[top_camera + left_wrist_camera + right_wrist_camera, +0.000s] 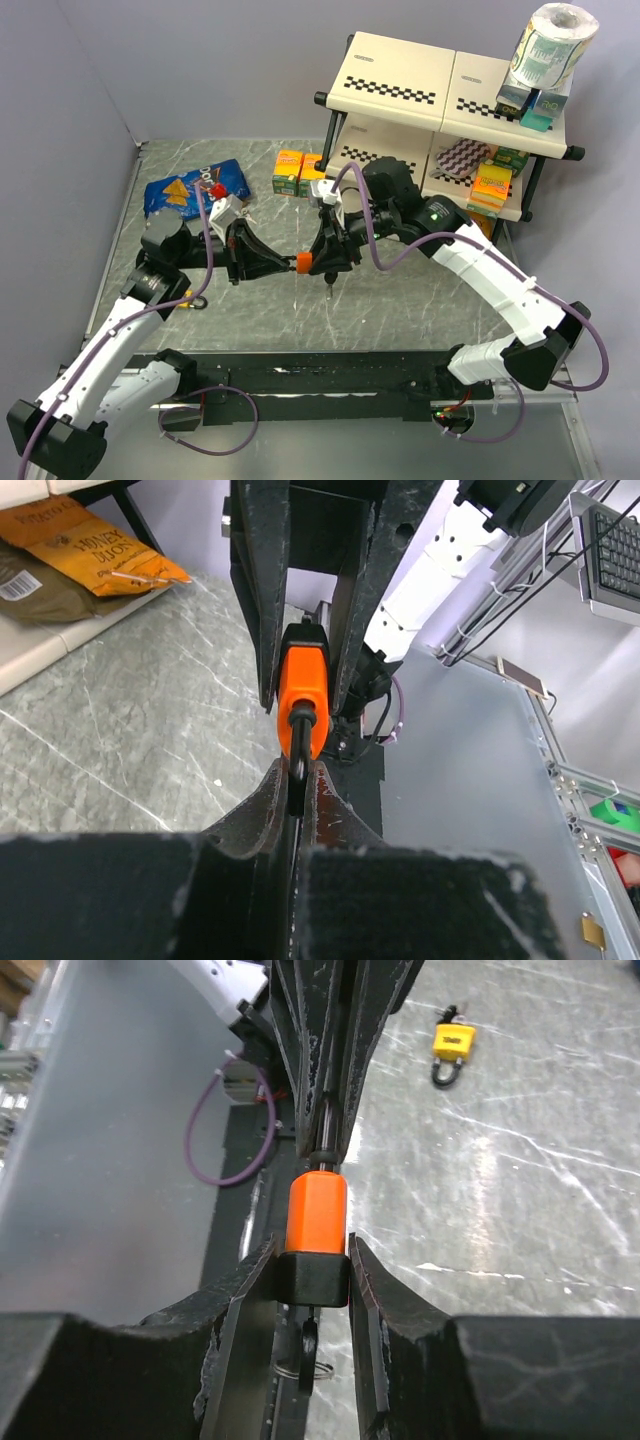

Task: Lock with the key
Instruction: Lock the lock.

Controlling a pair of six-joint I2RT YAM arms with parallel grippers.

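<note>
Mid table, up in the air btwn both arms: orange plastic-cased padlock (302,695). L gripper (297,780) pinched tight on its dark metal shackle (298,752). R gripper (313,1260) narrow, fingers touching lock's black end on both sides. Small key w/ wire ring (306,1348) hangs under that end. Yellow padlock (452,1042) lies on grey marble-look table (400,320), left side.

1. grey marbled table (400,320) recorded as the main surface.
2. blue chip bag (193,190) laid flat at rear left; small yellow and orange boxes (298,172) stood just to its right.
3. yellow padlock (452,1045) seen lying on bare tabletop, apart from the rest.
4. two-tier shelf rack (400,75) set at rear right: paper roll (552,40) stacked on teal box (535,108) on the top tier, yellow packets (490,188) kept on the lower.
</note>
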